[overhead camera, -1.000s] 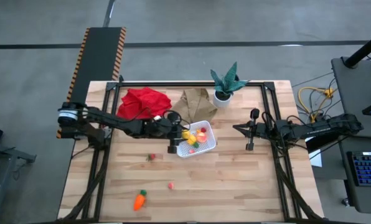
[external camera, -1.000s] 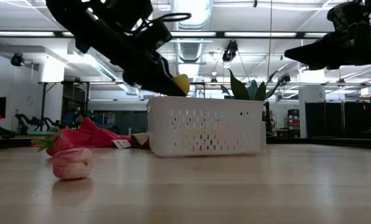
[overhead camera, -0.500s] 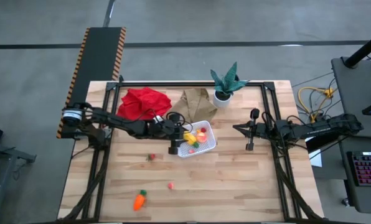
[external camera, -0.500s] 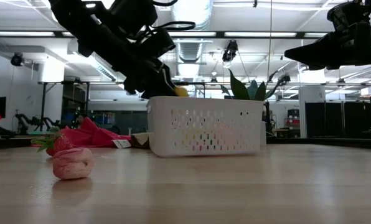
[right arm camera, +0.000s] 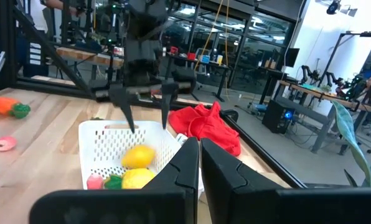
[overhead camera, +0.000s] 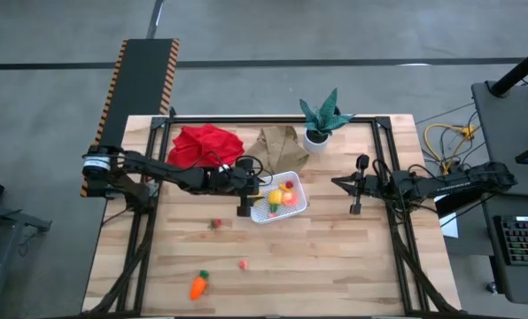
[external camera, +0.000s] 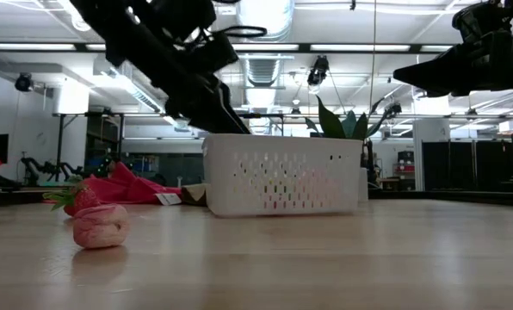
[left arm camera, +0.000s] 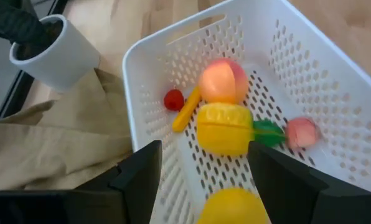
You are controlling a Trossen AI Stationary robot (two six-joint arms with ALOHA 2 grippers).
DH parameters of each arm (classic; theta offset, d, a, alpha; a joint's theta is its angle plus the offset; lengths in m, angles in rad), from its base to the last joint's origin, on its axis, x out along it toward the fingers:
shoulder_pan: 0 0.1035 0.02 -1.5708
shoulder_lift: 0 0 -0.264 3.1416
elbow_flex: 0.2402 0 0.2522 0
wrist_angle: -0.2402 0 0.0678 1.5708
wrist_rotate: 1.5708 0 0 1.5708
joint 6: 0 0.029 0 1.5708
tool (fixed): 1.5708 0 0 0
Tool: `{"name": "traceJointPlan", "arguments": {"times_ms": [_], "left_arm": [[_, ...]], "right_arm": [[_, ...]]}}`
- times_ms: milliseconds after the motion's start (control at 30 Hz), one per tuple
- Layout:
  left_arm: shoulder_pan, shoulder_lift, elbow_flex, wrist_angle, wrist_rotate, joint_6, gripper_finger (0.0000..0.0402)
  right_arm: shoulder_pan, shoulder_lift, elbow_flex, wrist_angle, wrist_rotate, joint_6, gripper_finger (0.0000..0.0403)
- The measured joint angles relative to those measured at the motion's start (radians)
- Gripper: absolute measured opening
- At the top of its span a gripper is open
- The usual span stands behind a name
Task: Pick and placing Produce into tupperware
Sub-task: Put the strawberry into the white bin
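Observation:
The white perforated tupperware stands on the table's middle. My left gripper hovers open over its left rim, pointing down into it. In the left wrist view, the yellow lemon lies loose in the tupperware between the spread fingers. Beyond it are a yellow pepper, a peach fruit, a red berry and a pink piece. A carrot, a pink berry and a strawberry lie on the table. My right gripper waits shut at the right.
A red cloth and a tan cloth lie behind the tupperware, with a potted plant at the far edge. Bare wood stretches between the container and my right arm and along the near edge around the loose pieces.
My left gripper has let go of the lemon. The lemon was at the fingertips above the container's left rim, and it now lies inside the container among the other pieces. The left arm has stayed at about the same height.

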Motion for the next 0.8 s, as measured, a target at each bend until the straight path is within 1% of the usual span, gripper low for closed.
{"name": "traceJointPlan", "arguments": {"times_ms": [100,300,400,533,633,800], "left_arm": [[-0.002,-0.062,0.029,-0.141,-0.001,-0.015,0.0224],[-0.011,-0.205,0.046,-0.363,-0.003,-0.184,0.0224],[-0.015,-0.264,0.041,-0.470,-0.003,-0.331,0.0224],[-0.025,-0.303,0.041,-0.622,-0.003,-0.618,0.0224],[-0.041,-0.306,0.041,-0.715,0.010,-0.826,0.0224],[-0.074,-0.268,0.040,-0.799,0.059,-1.054,0.0224]], "right_arm": [[0.000,0.000,0.000,0.000,0.000,0.000,0.0009],[0.000,0.000,0.000,0.000,0.000,0.000,0.0009],[0.000,0.000,0.000,-0.002,0.000,0.000,0.0009],[0.000,0.000,0.000,-0.007,0.001,0.000,0.0009],[0.000,0.000,0.000,-0.008,0.005,0.000,0.0009],[0.000,0.000,0.000,-0.008,0.009,0.000,0.0009]]}}
